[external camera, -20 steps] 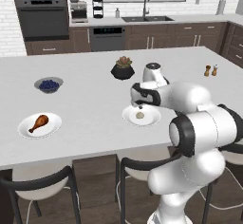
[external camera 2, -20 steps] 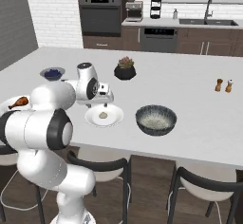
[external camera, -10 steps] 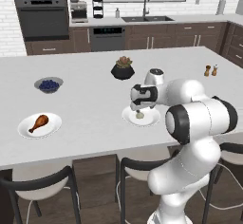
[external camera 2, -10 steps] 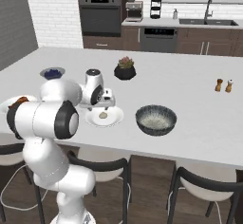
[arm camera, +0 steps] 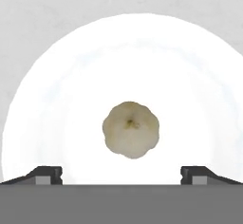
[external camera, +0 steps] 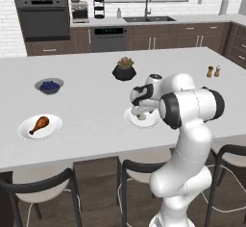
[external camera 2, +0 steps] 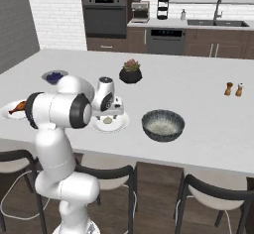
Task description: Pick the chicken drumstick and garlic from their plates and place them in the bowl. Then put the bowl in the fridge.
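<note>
The garlic (arm camera: 130,129), a small pale beige bulb, lies in the middle of a white plate (arm camera: 71,99) on the island. My gripper (arm camera: 121,174) hangs straight over it, open, with its fingertips (arm camera: 47,173) spread wider than the bulb and not touching it. From the base I see the gripper (external camera: 141,109) (external camera 2: 108,113) just above the garlic (external camera: 141,117) (external camera 2: 107,120) and its plate (external camera: 130,121) (external camera 2: 119,125). The chicken drumstick (external camera: 38,124) (external camera 2: 17,106) rests on the other plate (external camera: 50,131) to the left. The dark grey bowl (external camera 2: 162,124) stands right of the garlic plate. The fridge is out of view.
A bowl of blue berries (external camera: 49,85) (external camera 2: 53,76) and a black succulent planter (external camera: 124,70) (external camera 2: 131,72) sit farther back on the island. Two small shakers (external camera: 213,71) (external camera 2: 233,89) stand at the right. Stools line the island's near edge.
My hand has come down over the garlic plate and now sits closer to the bulb. The garlic, the plates and the bowl have stayed where they were.
</note>
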